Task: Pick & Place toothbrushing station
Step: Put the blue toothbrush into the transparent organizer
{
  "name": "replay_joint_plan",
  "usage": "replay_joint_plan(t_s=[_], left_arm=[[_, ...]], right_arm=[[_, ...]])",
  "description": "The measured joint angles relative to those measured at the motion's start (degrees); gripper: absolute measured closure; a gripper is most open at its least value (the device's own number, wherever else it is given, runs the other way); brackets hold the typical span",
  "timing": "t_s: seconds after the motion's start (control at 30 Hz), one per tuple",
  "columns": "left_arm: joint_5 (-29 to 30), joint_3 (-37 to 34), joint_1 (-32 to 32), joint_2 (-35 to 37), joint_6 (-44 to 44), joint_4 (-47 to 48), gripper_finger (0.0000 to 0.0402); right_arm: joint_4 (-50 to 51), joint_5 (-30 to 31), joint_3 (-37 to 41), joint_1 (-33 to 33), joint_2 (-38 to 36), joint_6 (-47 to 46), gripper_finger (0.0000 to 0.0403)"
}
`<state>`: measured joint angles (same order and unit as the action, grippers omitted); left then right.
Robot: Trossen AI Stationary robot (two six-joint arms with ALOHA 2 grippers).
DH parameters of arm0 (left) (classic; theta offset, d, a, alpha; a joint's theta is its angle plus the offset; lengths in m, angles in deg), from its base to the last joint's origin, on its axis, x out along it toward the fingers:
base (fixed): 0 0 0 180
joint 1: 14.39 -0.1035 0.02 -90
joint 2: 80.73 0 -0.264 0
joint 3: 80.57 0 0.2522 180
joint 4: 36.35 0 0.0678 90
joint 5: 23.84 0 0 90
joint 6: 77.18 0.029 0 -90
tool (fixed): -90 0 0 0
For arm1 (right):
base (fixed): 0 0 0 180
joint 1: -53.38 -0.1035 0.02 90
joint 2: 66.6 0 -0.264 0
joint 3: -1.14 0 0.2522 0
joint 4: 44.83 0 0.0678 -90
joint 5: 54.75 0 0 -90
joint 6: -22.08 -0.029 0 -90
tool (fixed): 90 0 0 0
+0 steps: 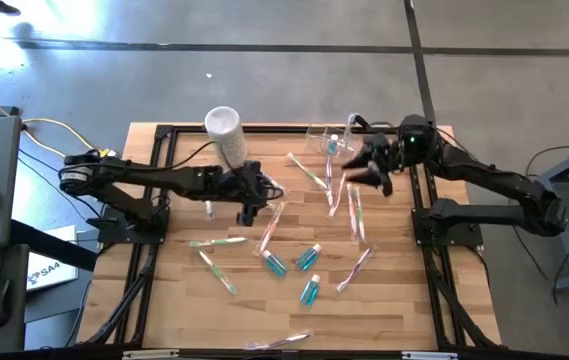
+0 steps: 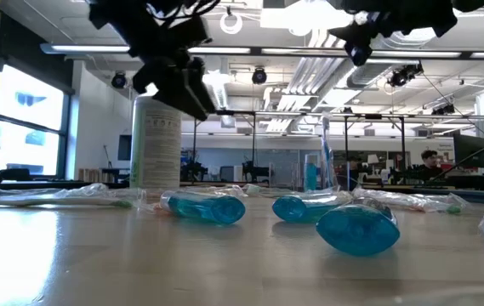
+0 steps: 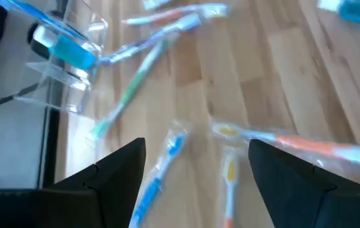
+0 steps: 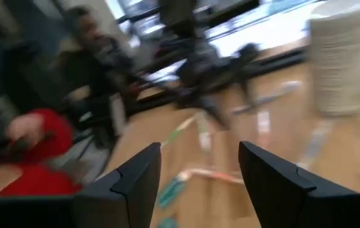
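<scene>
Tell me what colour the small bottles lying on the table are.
Teal blue, with clear caps; the small bottles show best in the low view.

One clear plastic holder point(image 1: 326, 139) stands at the table's far edge, and one whitish cylindrical container point(image 1: 226, 134) stands near it. Three small blue-filled bottles point(image 1: 295, 270) lie on the wood, with a fourth blue bottle point(image 1: 332, 146) inside the holder. About twelve wrapped toothbrushes point(image 1: 217, 242) are scattered about; overlaps make that count uncertain. Two robot arms reach in.
</scene>
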<state>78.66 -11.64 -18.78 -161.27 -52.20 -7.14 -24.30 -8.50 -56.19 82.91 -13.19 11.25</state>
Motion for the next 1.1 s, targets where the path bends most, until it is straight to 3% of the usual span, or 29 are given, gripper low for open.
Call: replay_joint_plan(t_s=[0.17,0.63,0.83,1.1], left_arm=[[-0.6,2.9,-3.6,-3.9,4.3,2.0,0.0126],[-13.8,3.7,-16.1,-11.8,10.2,1.3,0.0126],[-15.0,3.7,-16.2,-15.0,15.8,-1.5,0.0126],[-15.0,4.4,-16.3,-20.3,16.2,-4.7,0.0126]], right_arm=[[1.7,5.3,0.0,-9.6,0.5,2.0,0.0199],[3.7,31.3,0.0,-28.2,1.6,-1.1,0.0199],[2.9,37.1,0.0,-33.5,5.8,-4.0,0.0199],[-3.2,42.9,0.0,-38.0,13.3,-7.4,0.0199]])
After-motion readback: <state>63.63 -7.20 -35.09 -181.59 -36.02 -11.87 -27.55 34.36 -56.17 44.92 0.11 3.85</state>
